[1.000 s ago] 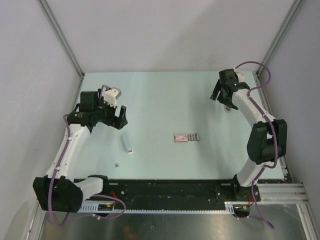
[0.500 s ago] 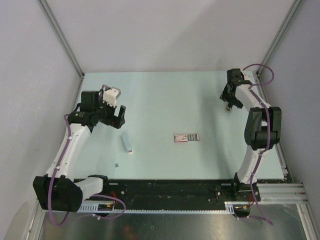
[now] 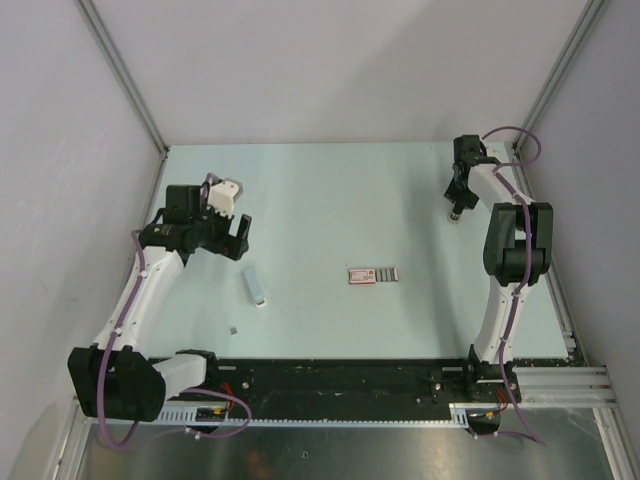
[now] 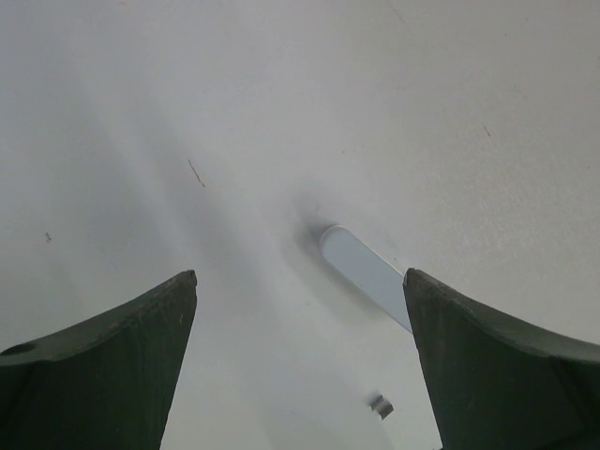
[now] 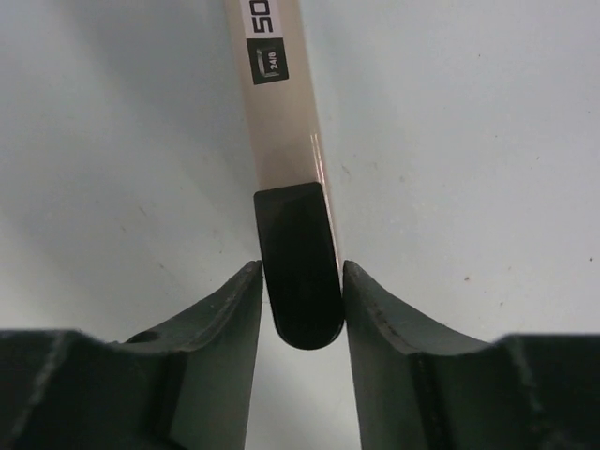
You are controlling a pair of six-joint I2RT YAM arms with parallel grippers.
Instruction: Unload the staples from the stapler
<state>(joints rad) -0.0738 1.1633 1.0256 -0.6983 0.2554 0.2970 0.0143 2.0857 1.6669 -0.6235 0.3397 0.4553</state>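
While the left gripper (image 3: 240, 236) hangs released near one pale bar (image 3: 257, 287) and one loose staple bit (image 3: 233, 329), several staple strips lie beside one box (image 3: 362, 275). The right gripper (image 5: 300, 267) clamps the single stapler (image 5: 281, 141), but unloading looks not yet begun.
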